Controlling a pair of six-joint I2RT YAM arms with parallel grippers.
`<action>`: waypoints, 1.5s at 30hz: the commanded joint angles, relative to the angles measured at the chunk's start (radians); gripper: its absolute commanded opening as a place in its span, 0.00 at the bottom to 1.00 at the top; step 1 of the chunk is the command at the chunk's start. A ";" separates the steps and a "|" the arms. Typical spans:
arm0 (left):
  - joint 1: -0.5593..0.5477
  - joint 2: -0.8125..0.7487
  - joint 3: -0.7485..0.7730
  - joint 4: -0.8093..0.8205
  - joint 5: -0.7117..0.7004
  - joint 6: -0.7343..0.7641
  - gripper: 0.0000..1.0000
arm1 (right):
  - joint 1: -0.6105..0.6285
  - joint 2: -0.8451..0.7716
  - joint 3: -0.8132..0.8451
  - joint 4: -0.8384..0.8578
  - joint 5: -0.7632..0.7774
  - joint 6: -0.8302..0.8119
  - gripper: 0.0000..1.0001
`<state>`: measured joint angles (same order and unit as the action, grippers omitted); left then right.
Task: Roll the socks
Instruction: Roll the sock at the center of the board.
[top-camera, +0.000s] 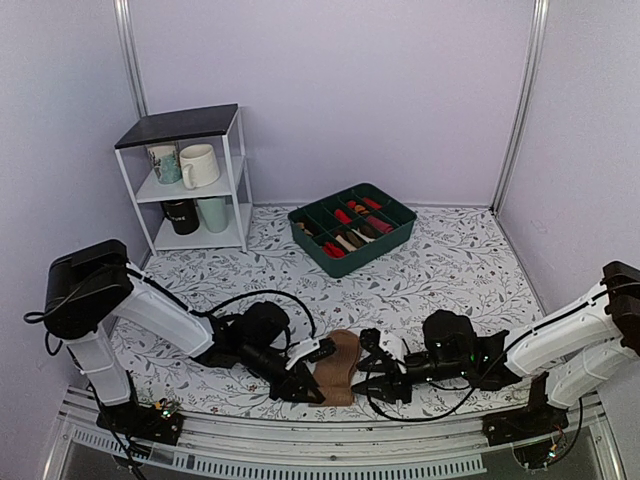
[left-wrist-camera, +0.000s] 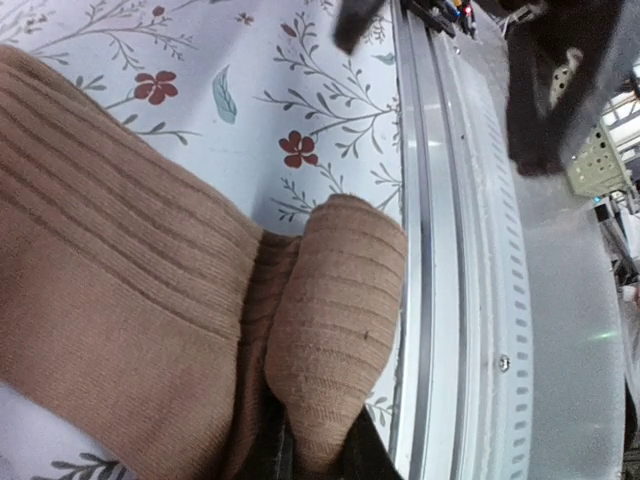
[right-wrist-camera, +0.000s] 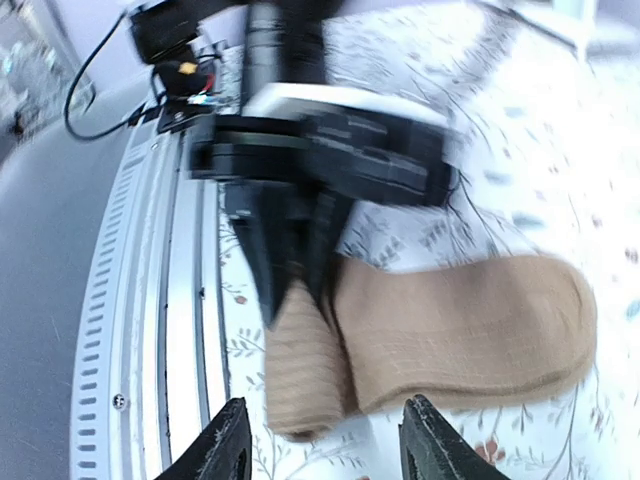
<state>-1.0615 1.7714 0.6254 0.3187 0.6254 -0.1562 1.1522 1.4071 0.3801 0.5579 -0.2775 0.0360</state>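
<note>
Left gripper (top-camera: 303, 388) clamped on the folded near end of the long tan-brown ribbed knit socks (top-camera: 340, 362), just inside the grey metal edge rail (left-wrist-camera: 440, 300). Right gripper (right-wrist-camera: 325, 445) part open, empty, just beside that fold. Long axis runs away from the rail. I'd roll farward; the left arm is nearer.

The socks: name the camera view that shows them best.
Right wrist: the socks show nearly whole, folded end included, though blurred. Left wrist gives only cropped close-up knit; top external, a small, partly hidden brown patch.
</note>
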 joint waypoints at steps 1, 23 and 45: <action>0.027 0.082 -0.022 -0.141 0.081 -0.072 0.10 | 0.083 0.053 0.030 0.039 0.086 -0.186 0.51; 0.050 0.115 -0.023 -0.136 0.117 -0.080 0.10 | 0.171 0.271 0.149 -0.055 0.157 -0.248 0.49; -0.033 -0.489 -0.244 0.076 -0.338 0.161 0.52 | 0.006 0.423 0.222 -0.307 -0.241 0.134 0.17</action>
<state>-1.0382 1.3991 0.4461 0.2962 0.4202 -0.0959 1.2041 1.7439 0.6216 0.4065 -0.3569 0.0509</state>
